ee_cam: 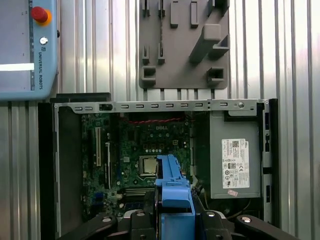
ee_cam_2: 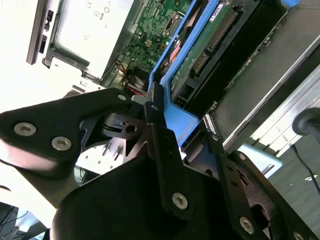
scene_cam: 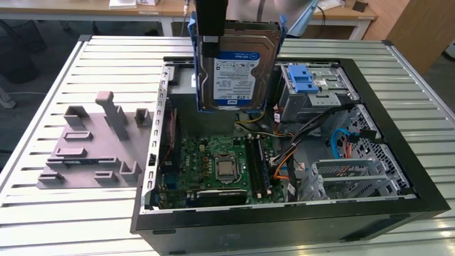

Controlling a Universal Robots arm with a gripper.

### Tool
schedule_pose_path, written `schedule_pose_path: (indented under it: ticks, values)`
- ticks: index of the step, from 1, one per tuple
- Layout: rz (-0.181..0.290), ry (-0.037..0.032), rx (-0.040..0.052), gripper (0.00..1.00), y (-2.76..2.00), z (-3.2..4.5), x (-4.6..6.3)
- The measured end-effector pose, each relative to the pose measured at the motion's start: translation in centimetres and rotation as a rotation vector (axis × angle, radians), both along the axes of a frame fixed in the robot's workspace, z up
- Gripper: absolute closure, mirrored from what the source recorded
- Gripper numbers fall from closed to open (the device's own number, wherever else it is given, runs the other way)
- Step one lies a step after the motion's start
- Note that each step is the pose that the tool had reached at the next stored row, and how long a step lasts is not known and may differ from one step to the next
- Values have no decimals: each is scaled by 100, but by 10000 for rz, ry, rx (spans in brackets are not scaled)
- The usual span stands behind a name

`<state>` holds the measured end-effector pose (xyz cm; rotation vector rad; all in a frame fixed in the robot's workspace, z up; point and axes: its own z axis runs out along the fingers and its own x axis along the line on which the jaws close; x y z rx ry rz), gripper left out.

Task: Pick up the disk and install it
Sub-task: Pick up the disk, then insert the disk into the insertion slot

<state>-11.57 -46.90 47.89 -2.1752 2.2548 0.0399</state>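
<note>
The disk, a silver-grey hard drive with a blue-and-white label and blue side rails, hangs upright above the back of the open computer case. My gripper is shut on its upper end from above. In the second wrist view the black fingers clamp the blue rail, and the disk's green circuit board runs away from them. In the first wrist view the blue rail sticks out between the fingers, over the motherboard.
A silver drive cage with a blue latch sits at the case's back, toward the exterior view's right. A grey power-supply box lies inside the case. A grey fixture plate lies beside the case. A control pendant rests on the ribbed table.
</note>
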Motion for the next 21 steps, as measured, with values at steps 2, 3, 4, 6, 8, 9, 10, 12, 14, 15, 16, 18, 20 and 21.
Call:
schedule_pose_path:
  ticks: [2, 3, 4, 6, 8, 9, 10, 12, 14, 15, 16, 18, 20, 21]
  values:
    - [-1, -1, 2, 63, -4, -2, 16]
    - [-1, -2, 3, 63, -5, -4, 25]
    - [-1, -1, 2, 63, -6, -4, 37]
    - [0, -1, 1, 63, -9, -5, 54]
    - [-1, -1, 1, 63, -10, -7, 70]
    - [-1, -1, 1, 63, -11, -8, 79]
    - [0, -1, 0, 63, -12, -9, 88]
    - [0, 0, 1, 63, -13, -10, 104]
    - [0, -1, 1, 63, -17, -13, 123]
    - [0, 0, 1, 63, -18, -14, 132]
    - [0, 0, 1, 63, -19, -15, 140]
    - [-1, 0, 1, 63, -22, -17, 154]
    - [0, 0, 0, 63, -24, -18, 165]
    - [-1, 0, -1, 63, -25, -18, 171]
